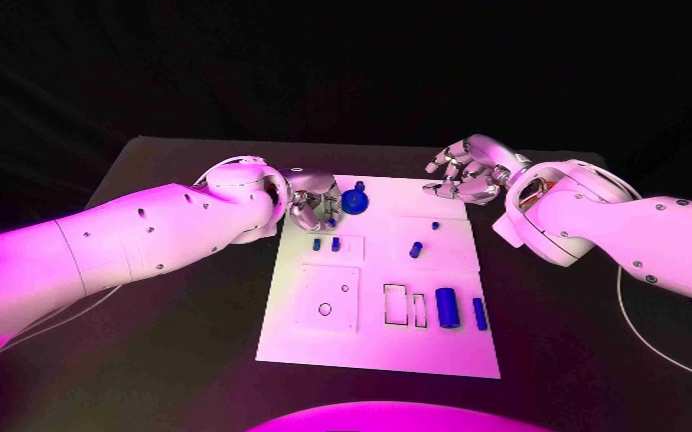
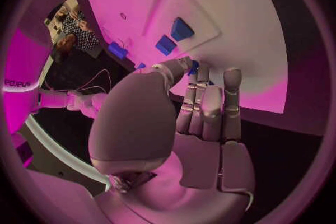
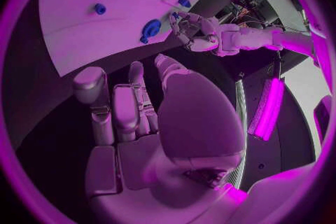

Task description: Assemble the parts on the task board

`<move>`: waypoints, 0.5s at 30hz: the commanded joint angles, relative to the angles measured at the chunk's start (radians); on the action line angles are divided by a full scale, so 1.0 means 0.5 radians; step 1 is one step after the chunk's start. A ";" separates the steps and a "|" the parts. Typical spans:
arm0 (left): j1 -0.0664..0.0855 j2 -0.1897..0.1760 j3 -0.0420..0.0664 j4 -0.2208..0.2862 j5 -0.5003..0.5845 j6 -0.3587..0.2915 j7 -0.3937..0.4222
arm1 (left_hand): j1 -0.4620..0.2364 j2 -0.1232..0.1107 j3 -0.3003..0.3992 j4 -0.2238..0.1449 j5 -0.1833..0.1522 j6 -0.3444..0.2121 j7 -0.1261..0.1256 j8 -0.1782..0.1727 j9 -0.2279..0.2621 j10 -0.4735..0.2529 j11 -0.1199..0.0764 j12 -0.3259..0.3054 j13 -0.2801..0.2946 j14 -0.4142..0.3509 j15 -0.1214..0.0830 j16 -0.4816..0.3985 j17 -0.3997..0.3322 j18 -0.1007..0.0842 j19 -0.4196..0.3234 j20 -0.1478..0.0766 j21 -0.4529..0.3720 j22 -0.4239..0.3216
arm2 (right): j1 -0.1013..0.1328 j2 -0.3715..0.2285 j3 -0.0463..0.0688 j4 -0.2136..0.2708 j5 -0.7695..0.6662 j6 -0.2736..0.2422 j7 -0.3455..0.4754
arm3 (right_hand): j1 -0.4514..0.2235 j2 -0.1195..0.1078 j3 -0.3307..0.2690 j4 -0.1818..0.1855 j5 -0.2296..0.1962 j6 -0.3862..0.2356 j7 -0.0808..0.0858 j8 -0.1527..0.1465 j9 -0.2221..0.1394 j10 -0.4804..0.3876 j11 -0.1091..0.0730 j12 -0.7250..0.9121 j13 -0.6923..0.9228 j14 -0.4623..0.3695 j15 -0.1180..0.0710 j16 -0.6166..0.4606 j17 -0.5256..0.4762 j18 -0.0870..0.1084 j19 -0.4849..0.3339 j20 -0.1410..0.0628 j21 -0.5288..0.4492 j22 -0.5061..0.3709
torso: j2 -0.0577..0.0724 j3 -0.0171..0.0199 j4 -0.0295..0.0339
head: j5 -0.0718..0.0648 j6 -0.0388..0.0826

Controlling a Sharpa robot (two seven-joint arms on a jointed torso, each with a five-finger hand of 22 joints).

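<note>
Head view: left robot hand (image 1: pixel 307 208) at the task board (image 1: pixel 378 342) far corner, touching a blue round part (image 1: pixel 355 199)
Whether it grips cannot be told; right robot hand (image 1: pixel 469 174) hovers spread, empty; judged best: steady the part before lifting

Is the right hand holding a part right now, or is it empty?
Empty. The right hand hovers past the far right corner of the task board, fingers apart with nothing between them in the right wrist view.

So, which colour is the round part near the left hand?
Blue, clearest in the head view: round part, by the left hand.
</note>
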 commanded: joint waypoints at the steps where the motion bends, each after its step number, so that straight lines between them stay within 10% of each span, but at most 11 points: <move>1: -0.004 0.000 -0.004 -0.009 0.002 0.050 0.000 | 0.002 0.010 0.000 -0.010 -0.008 0.017 -0.004 -0.005 0.004 0.015 -0.001 -0.010 0.003 0.011 0.004 0.011 0.001 -0.011 0.002 0.009 -0.003 0.001 | -0.002 0.000 0.000 0.002 -0.019 0.029 0.015 | -0.009 -0.011 0.011 -0.002 0.011 0.002 -0.003 0.009 -0.003 0.005 -0.012 -0.010 -0.003 -0.010 -0.002 -0.011 -0.003 0.037 -0.004 0.001 -0.008 -0.002 | 0.000 0.0006 0.001 | 0.001 0.004; 15: -0.004 -0.002 -0.005 -0.019 0.017 0.029 0.020 | 0.005 0.008 0.000 -0.017 -0.008 0.016 -0.006 -0.009 0.004 0.014 -0.002 -0.015 0.004 0.008 0.002 0.010 -0.006 -0.010 0.000 0.008 -0.004 0.000 | -0.003 0.001 0.000 0.001 -0.020 0.031 0.014 | -0.009 -0.011 0.011 -0.002 0.011 0.002 -0.003 0.009 -0.003 0.005 -0.012 -0.010 -0.003 -0.010 -0.002 -0.011 -0.003 0.037 -0.004 0.001 -0.008 -0.002 | -0.001 0.0000 0.001 | 0.002 0.005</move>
